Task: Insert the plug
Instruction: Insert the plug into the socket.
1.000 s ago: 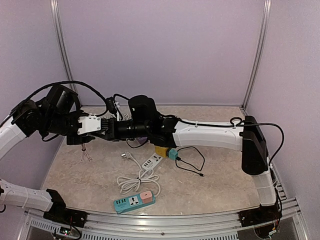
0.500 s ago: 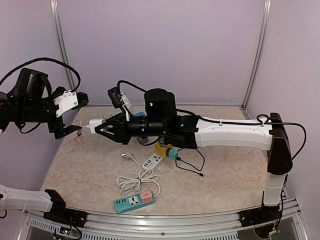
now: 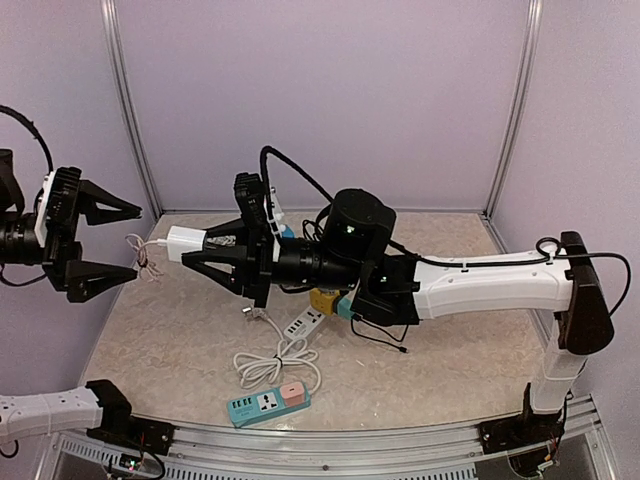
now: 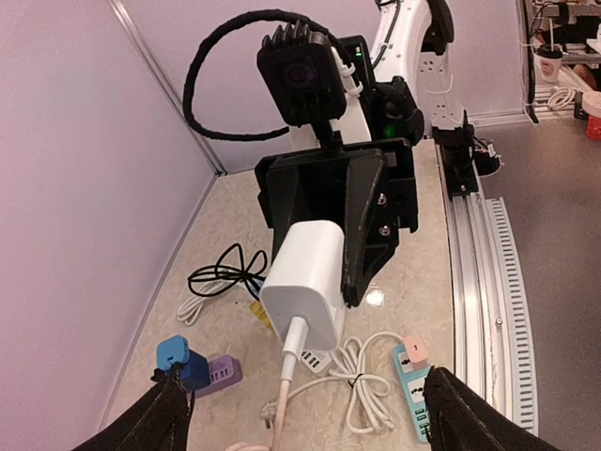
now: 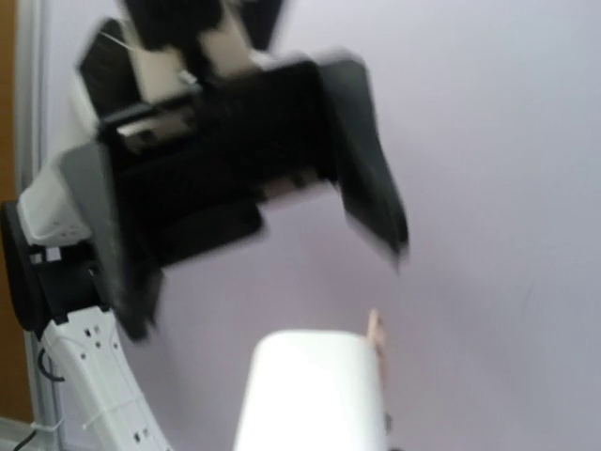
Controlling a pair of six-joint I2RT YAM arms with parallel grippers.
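The plug is a white charger block (image 3: 185, 243) held in the air above the left part of the table, with a thin pink cable (image 3: 148, 252) hanging from its left end. My right gripper (image 3: 205, 250) is shut on it, its black fingers (image 4: 362, 221) clamped on the sides of the block (image 4: 305, 282). My left gripper (image 3: 132, 240) stands wide open a short way left of the block, facing it and touching nothing. In the right wrist view the block (image 5: 315, 395) fills the bottom, with the blurred left gripper (image 5: 244, 169) beyond it.
On the table lie a teal power strip (image 3: 268, 403) with a pink button, a white USB strip (image 3: 305, 322) with its coiled cord and loose plug (image 3: 253, 312), a yellow block (image 3: 322, 300), a black cable (image 3: 385, 320), and blue (image 4: 178, 362) and purple (image 4: 221, 373) adapters.
My left gripper let go of the charger block, opened wide and drew back to the left. The right arm kept the block and lifted it.
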